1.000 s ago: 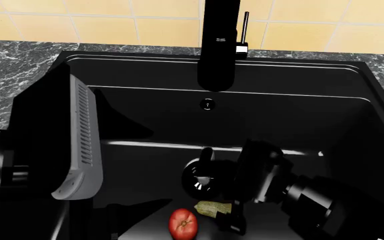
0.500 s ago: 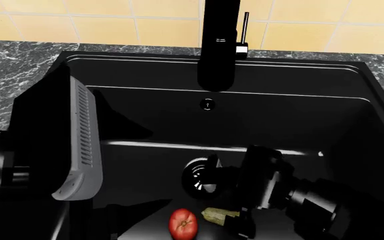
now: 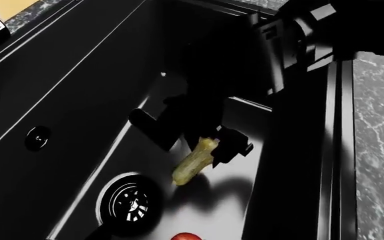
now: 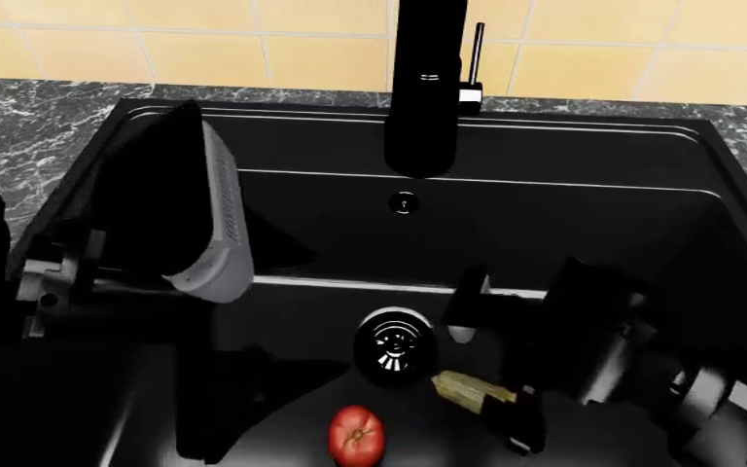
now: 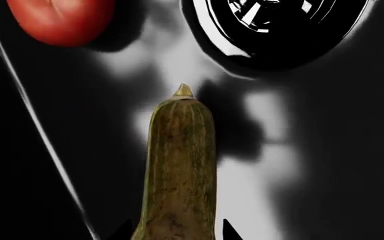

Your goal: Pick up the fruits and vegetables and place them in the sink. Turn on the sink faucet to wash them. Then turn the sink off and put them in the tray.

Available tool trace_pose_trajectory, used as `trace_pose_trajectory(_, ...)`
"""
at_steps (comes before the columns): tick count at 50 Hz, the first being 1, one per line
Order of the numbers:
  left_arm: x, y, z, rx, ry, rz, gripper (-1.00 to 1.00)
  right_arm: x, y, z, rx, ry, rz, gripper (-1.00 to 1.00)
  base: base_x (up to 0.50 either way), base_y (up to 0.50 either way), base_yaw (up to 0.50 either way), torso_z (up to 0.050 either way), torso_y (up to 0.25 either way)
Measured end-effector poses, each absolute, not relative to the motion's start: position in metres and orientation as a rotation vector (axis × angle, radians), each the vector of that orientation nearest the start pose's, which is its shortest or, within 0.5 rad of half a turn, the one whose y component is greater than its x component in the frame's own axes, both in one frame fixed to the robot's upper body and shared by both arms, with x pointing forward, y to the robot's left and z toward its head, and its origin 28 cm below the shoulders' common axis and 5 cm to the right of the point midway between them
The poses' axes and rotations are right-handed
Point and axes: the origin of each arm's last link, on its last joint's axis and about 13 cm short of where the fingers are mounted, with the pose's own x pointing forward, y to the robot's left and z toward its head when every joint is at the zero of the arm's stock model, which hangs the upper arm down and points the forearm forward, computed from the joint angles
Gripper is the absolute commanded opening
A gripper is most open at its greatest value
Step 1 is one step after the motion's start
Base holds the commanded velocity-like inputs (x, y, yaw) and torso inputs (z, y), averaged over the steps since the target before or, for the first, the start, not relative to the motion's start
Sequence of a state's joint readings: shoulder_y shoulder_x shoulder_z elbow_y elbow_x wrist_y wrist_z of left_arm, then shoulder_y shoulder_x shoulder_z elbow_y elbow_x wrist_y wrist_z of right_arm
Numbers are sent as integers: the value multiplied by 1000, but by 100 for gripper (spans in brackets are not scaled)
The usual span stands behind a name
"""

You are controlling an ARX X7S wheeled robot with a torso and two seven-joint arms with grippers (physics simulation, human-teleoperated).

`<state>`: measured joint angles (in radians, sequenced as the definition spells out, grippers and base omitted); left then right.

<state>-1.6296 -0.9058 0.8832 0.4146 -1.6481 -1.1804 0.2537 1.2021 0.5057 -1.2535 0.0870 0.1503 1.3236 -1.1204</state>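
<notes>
Since the earlier frame, you shifted the right claw point(image 4: 510, 404) away from the drain point(image 4: 397, 345), clamped on the squash point(image 4: 467, 387) for transfer; the tomato point(image 4: 357, 435) lay near the drain. Left claw state: cannot tell.

The squash point(image 4: 467, 387) is being carried by the right gripper point(image 4: 497, 404) rightward, away from the tomato point(image 4: 355, 435) and past the drain point(image 4: 396, 343), which is being uncovered. The left gripper point(image 4: 205, 224) is being swung in over the sink point(image 4: 582, 146), nearer the drain.
</notes>
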Motion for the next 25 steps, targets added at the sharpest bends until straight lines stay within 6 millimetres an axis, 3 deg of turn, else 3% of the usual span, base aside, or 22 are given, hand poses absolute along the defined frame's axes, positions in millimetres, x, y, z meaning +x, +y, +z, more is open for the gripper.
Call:
trace_pose_trajectory(9, 243, 240, 327, 527, 468, -1225, 100, 323, -154, 212, -760, 1133, 893, -100, 0, 0, 0, 0, 0)
trace_pose_trajectory(25, 278, 218, 314, 849, 557, -1225, 100, 304, -171, 276, -729, 932, 801, -100, 0, 0, 0, 0, 0)
